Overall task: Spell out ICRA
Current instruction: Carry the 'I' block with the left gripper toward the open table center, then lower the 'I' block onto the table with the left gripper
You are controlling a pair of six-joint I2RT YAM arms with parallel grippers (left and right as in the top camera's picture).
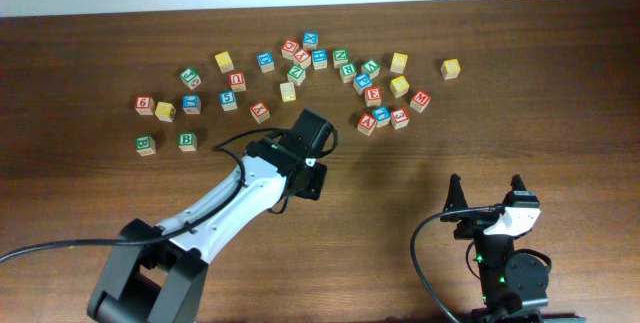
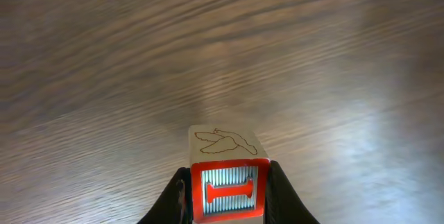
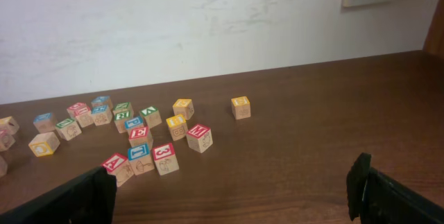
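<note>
In the left wrist view my left gripper (image 2: 227, 170) is shut on the red-faced "I" cube (image 2: 229, 191), one black finger on each side of it, over bare wood. From overhead the left gripper (image 1: 312, 126) hangs just below the scatter of cubes and hides the "I". The red "A" cube (image 1: 367, 122) (image 3: 116, 163) lies at the lower right of the scatter. I cannot read which cubes are the yellow "C" and the green "R". My right gripper (image 1: 487, 195) (image 3: 229, 193) stands open and empty at the front right.
Many letter cubes lie scattered across the far half of the table (image 1: 560, 113), from a red one (image 1: 144, 104) at the left to a yellow one (image 1: 450, 68) at the right. A blue cube (image 3: 139, 153) and a red "3" cube (image 3: 164, 152) sit beside the "A".
</note>
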